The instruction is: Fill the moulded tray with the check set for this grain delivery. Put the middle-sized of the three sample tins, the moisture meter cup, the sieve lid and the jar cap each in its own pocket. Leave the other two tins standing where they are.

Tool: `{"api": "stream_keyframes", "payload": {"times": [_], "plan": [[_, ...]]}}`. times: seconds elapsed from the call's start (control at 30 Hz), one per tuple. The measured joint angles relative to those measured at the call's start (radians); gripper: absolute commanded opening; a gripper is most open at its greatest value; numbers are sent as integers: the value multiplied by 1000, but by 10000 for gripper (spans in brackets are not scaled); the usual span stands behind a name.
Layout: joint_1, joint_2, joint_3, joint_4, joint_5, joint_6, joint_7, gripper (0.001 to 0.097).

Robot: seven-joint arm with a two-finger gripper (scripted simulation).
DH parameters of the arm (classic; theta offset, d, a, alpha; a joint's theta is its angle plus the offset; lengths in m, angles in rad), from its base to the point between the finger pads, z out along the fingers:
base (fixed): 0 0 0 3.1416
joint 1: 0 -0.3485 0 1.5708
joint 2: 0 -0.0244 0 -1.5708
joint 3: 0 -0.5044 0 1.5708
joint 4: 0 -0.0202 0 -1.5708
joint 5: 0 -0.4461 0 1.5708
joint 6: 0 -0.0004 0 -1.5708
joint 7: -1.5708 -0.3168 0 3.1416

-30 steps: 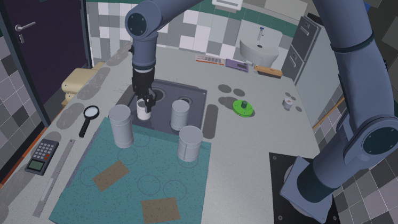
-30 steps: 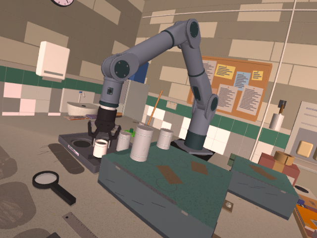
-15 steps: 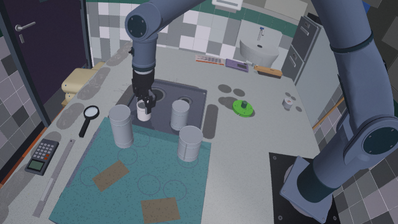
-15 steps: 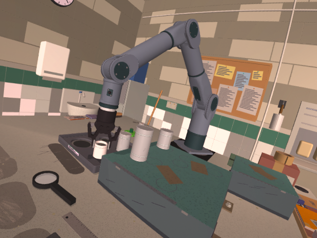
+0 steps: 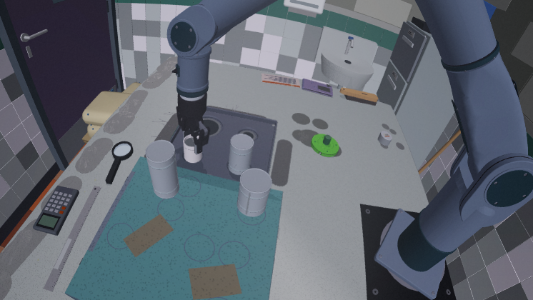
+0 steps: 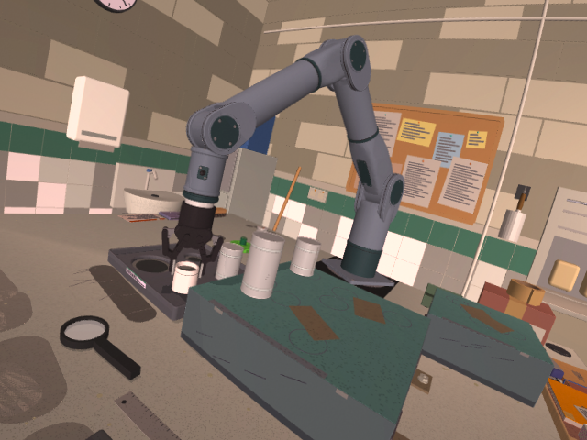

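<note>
The white moisture meter cup [image 5: 193, 149] [image 6: 185, 277] stands in the near-left pocket of the dark moulded tray [image 5: 223, 139] [image 6: 151, 279], and it is not held: my gripper is open. A grey sample tin [image 5: 241, 152] [image 6: 228, 260] stands in the tray's near-right pocket. The tallest tin [image 5: 162, 169] [image 6: 262, 270] and a wider tin [image 5: 254, 192] [image 6: 304, 256] stand on the teal mat [image 5: 179, 231]. The green sieve lid [image 5: 326, 145] lies on the counter right of the tray, and the small jar cap [image 5: 385, 138] lies further right.
The tall tin rises just in front of the tray, close to my arm. A magnifying glass [image 5: 118, 160], a ruler [image 5: 71, 238] and a calculator [image 5: 56, 210] lie left of the mat. A sink [image 5: 347, 67] and a brush [image 5: 359, 96] sit at the back.
</note>
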Motion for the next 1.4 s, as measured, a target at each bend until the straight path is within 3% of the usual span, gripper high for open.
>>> {"api": "stream_keyframes", "payload": {"times": [1.03,1.4], "plan": [[0,0,0,0,0,0,0,750],[0,0,0,0,0,0,0,750]]}}
